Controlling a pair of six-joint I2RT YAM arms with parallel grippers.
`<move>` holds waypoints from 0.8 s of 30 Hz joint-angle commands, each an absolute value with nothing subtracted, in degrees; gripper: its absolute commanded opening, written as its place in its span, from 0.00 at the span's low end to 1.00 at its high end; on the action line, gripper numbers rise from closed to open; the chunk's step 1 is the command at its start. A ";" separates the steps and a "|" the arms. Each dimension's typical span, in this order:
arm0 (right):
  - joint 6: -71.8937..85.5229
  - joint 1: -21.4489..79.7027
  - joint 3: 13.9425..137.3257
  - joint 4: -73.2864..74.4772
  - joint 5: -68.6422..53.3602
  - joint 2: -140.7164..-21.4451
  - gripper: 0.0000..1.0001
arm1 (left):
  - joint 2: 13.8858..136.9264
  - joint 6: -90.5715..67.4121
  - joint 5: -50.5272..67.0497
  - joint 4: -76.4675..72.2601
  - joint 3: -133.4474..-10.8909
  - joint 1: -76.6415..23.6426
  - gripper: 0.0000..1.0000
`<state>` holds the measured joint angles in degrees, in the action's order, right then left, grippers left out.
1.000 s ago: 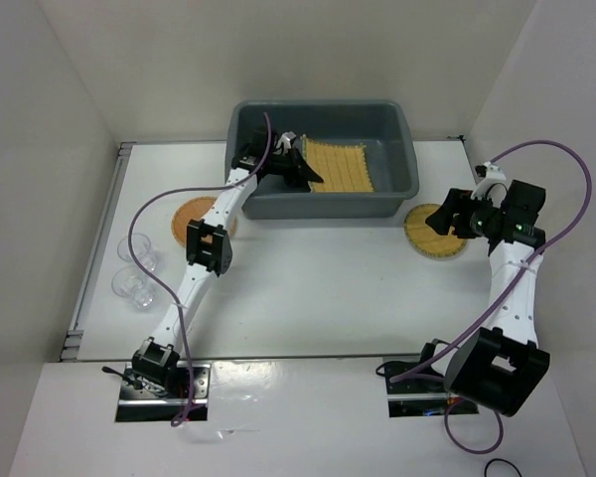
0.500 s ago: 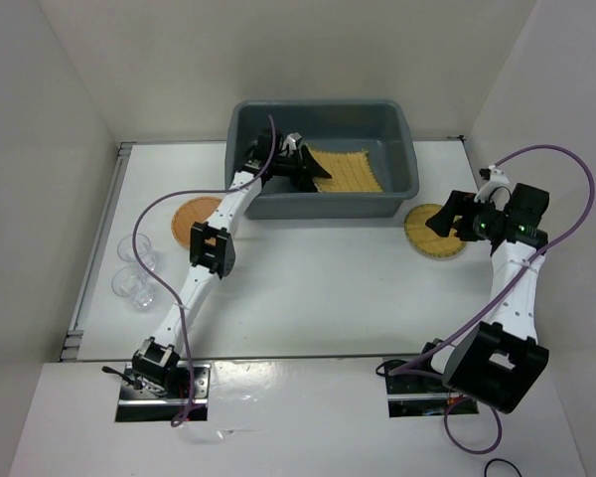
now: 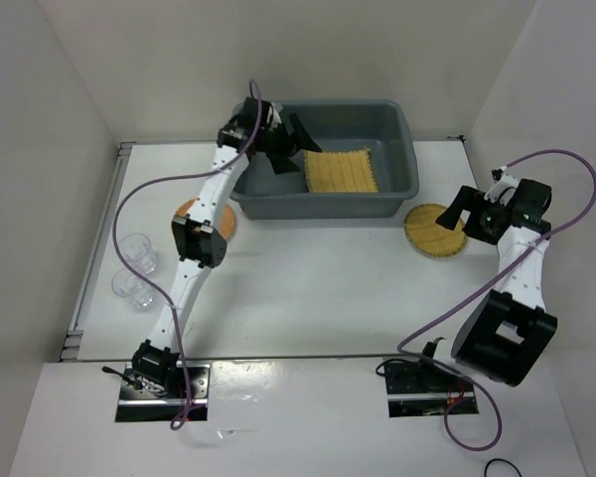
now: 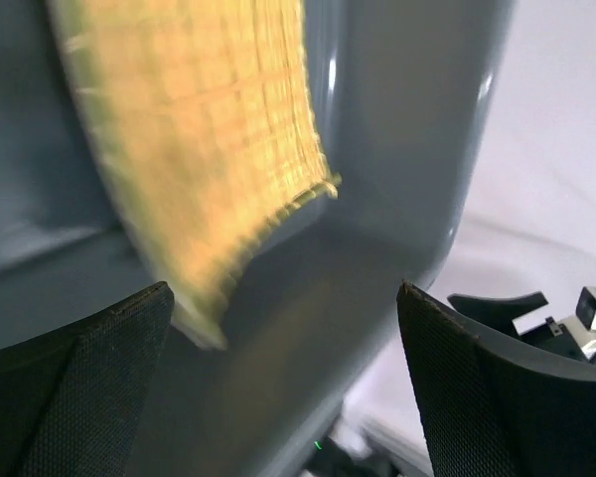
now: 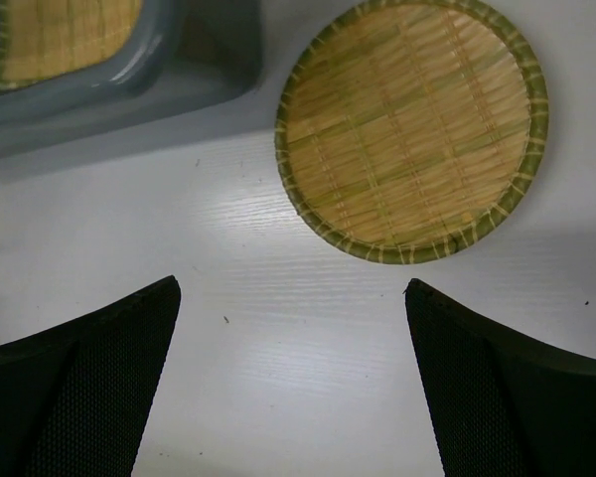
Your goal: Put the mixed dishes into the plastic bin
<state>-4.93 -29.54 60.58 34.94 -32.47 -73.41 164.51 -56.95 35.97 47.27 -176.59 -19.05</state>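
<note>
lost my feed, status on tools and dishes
Left tool open, empty, over bin. Square mat inside bin. Right tool open above round woven mat on table. Disc, two cups on table; nothing blocking.

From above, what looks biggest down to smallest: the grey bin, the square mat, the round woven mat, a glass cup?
1. plastic bin
2. square mat and round woven mat: nearly alike, too close to rank
3. glass cup, smallest

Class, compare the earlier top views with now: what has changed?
The left end effector drew back to the bin's far-left corner, open, leaving the square mat lying inside. The right end effector shifted slightly right. The round mat, disc, cups and bin stayed put.
</note>
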 commanded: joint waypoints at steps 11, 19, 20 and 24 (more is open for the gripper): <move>-10.36 -33.75 64.59 36.98 -27.15 -90.15 0.98 | 136.77 -32.44 1.69 74.62 -172.98 -24.16 0.99; -13.11 -38.94 70.66 40.80 -40.79 -105.73 0.96 | 121.48 -31.90 -4.48 74.62 -156.82 -29.17 0.99; -13.10 -38.94 70.66 39.56 -40.00 -105.73 0.97 | 119.12 -31.90 -4.48 74.62 -154.62 -29.18 0.99; -11.51 -38.94 70.66 36.22 -38.06 -108.01 0.97 | 112.60 -33.05 -5.98 72.17 -141.71 -31.90 0.99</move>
<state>-12.58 -38.54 68.47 38.98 -37.19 -107.15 118.65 -33.21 -2.87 73.73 -146.69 -30.70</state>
